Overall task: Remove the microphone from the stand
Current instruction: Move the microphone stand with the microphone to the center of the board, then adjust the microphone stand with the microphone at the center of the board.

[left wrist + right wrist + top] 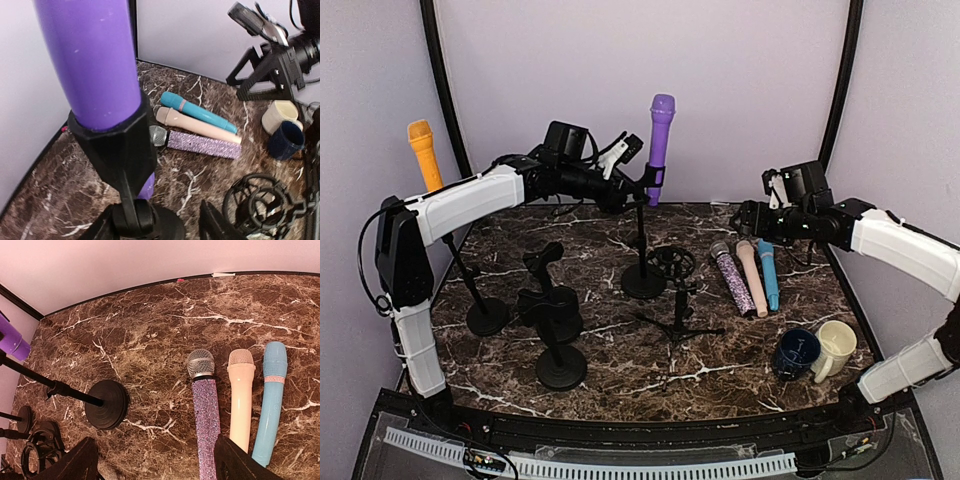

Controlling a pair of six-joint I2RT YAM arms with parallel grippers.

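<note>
Looks like a robotics lab booth to me: plain lilac backdrop walls [740, 90] close in a dark marble-patterned table [630, 385], the white left arm [460, 200] and right arm [905, 245] rise from its near corners, and a slotted cable duct [620, 466] runs along the near edge.

A purple mic [90, 60] fills the near left, upright in a black clip [117, 150] that wraps its lower body, with its purple tail showing just below the clip. Under that, the clip's joint meets the stand [137, 222]. The left claw [152, 227] shows as two dark fingers at the bottom edge, apart on either side of that joint. Beyond, on the marble table [50, 185], a blue mic [200, 112], a beige mic [197, 125] and a glitter mic [200, 145] lie side by side. To their right, a cream mug [280, 115] stands just beside a navy mug [286, 141]. A black shock mount [260, 205] sits bottom right, and the right arm [280, 65] hangs over the table at top right.
</note>
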